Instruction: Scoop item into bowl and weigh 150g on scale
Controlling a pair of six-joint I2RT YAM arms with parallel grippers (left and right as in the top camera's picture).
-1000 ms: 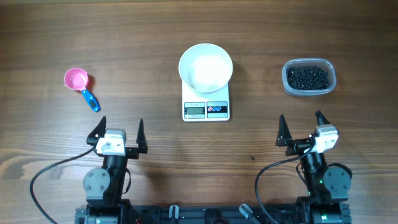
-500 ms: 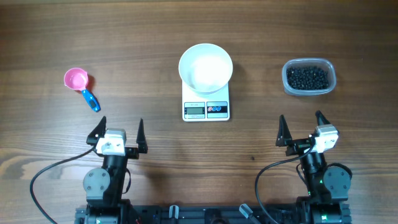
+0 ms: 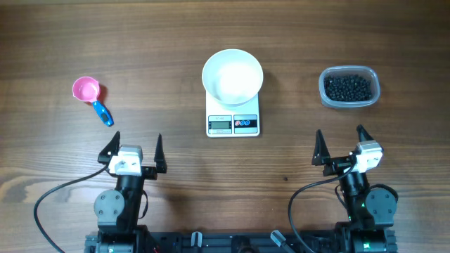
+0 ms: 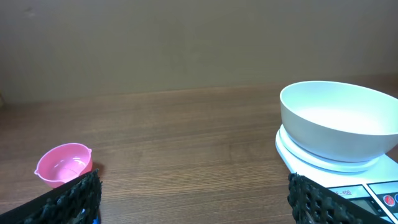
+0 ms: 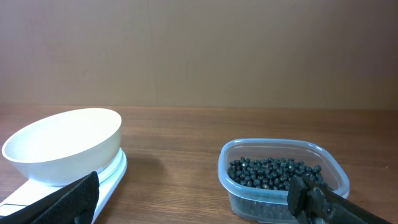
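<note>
A small round pink plastic scoop with a blue handle (image 3: 89, 93) lies on the brown wooden table (image 3: 176, 42), well left of the flat white rectangular kitchen scale (image 3: 233, 124). The left gripper (image 3: 136, 144), left of the scale and nearer the robot, has its jaws spread wide, grasping nothing. A round plain white bowl (image 3: 233, 76) sits on the scale. The right gripper (image 3: 339, 133), right of the scale and nearer the robot, is likewise released. Well right of the scale, a clear rounded-rectangular plastic container (image 3: 326, 99) holds the tiny round black beads (image 3: 348, 87).

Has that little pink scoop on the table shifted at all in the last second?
No. In the overhead view the pink scoop lies in the same spot, just as far left of the scale, with its blue handle pointing the same way.
</note>
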